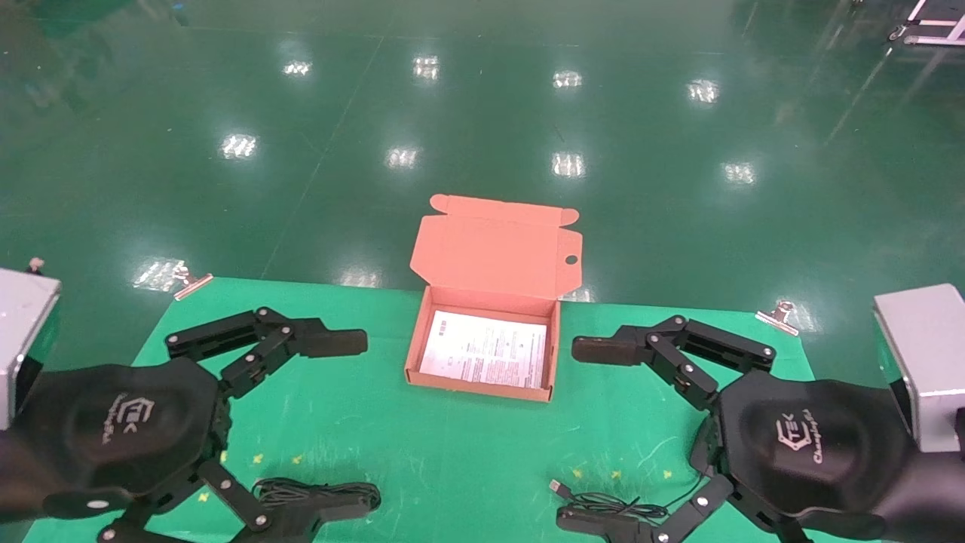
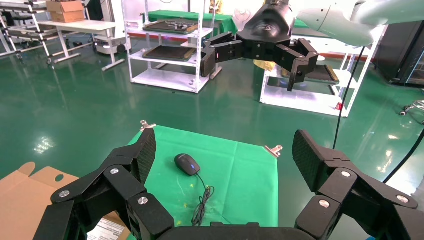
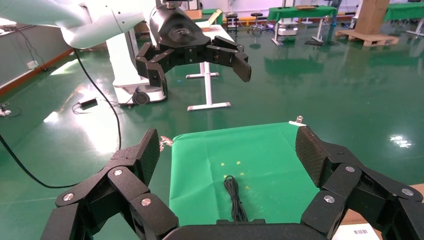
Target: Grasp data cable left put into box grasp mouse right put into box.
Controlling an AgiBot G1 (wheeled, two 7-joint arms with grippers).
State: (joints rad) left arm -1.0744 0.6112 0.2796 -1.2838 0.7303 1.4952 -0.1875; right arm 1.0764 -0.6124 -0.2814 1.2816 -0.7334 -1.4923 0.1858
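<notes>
1. Nothing packed yet, by the look of it: box open at the middle of the green surface, lid tipped back toward the far edge, only a printed sheet inside.
2. Cable lying near the front edge on the left, a flat oval bundle; long axis running roughly left to right in the head view, partly hidden by the near finger of the left gripper.
3. Left gripper raised over that side of the surface, jaws spread wide and empty, pointing inward toward the box; cable just under and beside the near finger, so clearly the closer arm for it.
4. Likely next move: drop the left jaws and turn the wrist to close across the bundle's short axis rather than along its length.
5. Mouse resting on the right side, cord gathered in a looped bundle with the USB plug at its end; body hidden under the right arm in the head view.
6. Right gripper mirrored on its own side, jaws wide open, holding nothing, hovering above the cord.
</notes>
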